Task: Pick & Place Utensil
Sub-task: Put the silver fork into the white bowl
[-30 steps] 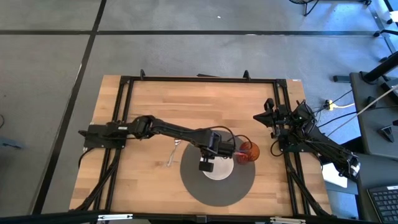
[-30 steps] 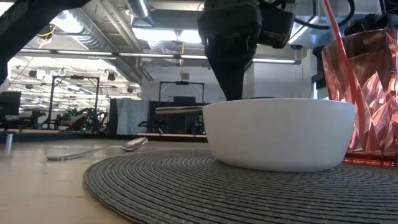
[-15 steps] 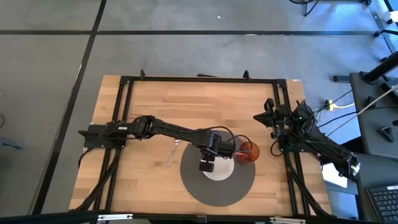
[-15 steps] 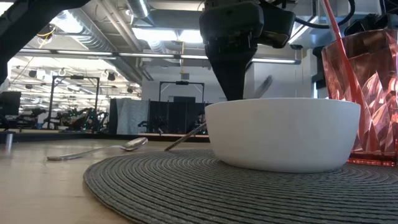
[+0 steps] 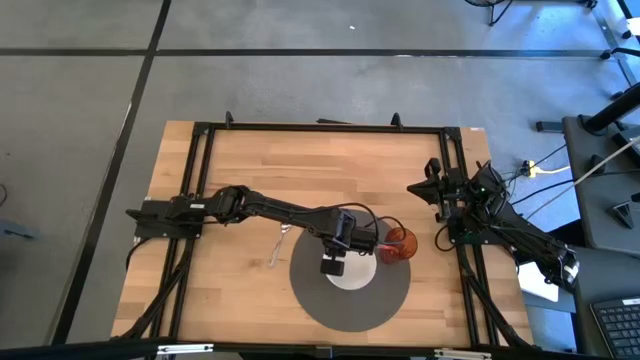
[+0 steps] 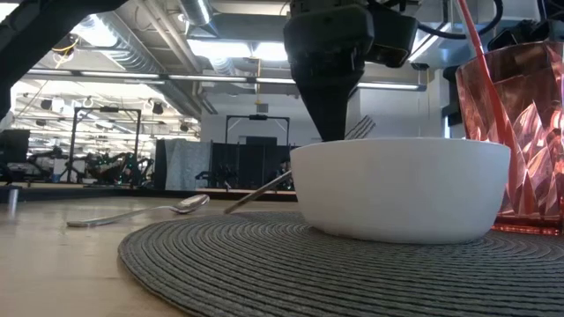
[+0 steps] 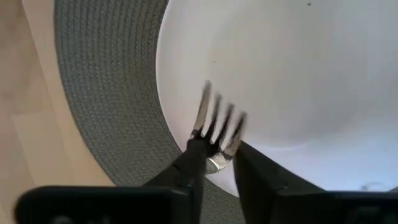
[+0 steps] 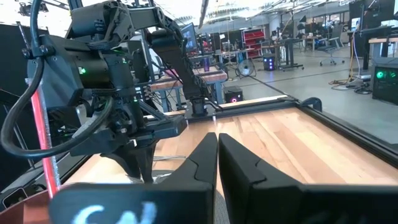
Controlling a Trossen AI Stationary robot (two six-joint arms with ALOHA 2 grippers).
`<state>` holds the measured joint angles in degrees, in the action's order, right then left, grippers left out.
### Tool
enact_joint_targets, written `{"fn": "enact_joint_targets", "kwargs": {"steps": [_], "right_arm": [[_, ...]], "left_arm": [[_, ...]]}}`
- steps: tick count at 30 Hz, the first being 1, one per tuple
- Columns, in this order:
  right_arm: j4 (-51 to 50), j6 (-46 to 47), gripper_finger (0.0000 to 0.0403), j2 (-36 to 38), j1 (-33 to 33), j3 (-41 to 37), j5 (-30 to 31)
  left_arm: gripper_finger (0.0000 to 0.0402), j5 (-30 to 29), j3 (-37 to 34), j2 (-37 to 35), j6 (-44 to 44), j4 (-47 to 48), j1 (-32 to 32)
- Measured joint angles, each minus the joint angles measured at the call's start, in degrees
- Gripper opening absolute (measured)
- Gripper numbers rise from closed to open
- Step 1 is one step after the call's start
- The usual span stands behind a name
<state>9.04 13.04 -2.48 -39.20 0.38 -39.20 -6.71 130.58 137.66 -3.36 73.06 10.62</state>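
Observation:
A white bowl (image 6: 397,189) stands on a round grey placemat (image 6: 264,264). A metal fork (image 6: 264,189) leans over the bowl's rim, with its tines (image 7: 217,121) up over the bowl and its handle slanting down toward the mat. My left gripper (image 7: 214,146) points down just above the bowl's rim (image 5: 333,262). It is open, with one finger on each side of the fork's neck. A spoon (image 6: 141,211) lies on the wood left of the mat. My right gripper (image 8: 217,155) is shut and waits at the table's right edge. My left gripper has its fingers (image 7: 189,162) on either side of the fork's neck (image 7: 211,149), coming from above. I cannot tell whether they touch it. The fork leans on the bowl's rim with its tines up.
A pink faceted cup (image 6: 520,132) with a red straw stands on the mat right beside the bowl. A black frame (image 5: 200,130) runs around the wooden table. There is bare wood at the far side and on the left.
My left gripper has opened and let go of the fork, which it held level above the bowl's rim. The handle end has dropped toward the mat and the tines have tipped up over the bowl. The arm has stayed in place.

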Motion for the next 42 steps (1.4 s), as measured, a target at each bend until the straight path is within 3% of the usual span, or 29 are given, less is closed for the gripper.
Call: {"fn": "enact_joint_targets", "kwargs": {"steps": [5,11,24,33,42], "right_arm": [[-0.1,0.0,0.0016,0.0,0.0,0.0,0.0],[-0.1,0.0,0.0017,0.0,0.0,0.0,0.0],[-0.1,0.0,0.0017,0.0,0.0,0.0,0.0],[-0.1,0.0,0.0016,0.0,0.0,0.0,0.0],[0.3,0.0,0.0016,0.0,0.0,0.0,0.1]], "left_arm": [[0.0009,-2.0,0.0,-0.1,1.6,0.0,0.8],[0.0004,-3.2,0.0,-0.1,1.6,0.1,2.2],[0.0003,-19.0,0.0,-0.1,3.7,0.5,7.4],[0.0003,-20.6,4.3,-0.1,5.6,0.6,7.9],[0.0003,-19.6,4.4,-0.8,17.2,-8.6,8.7]]}}
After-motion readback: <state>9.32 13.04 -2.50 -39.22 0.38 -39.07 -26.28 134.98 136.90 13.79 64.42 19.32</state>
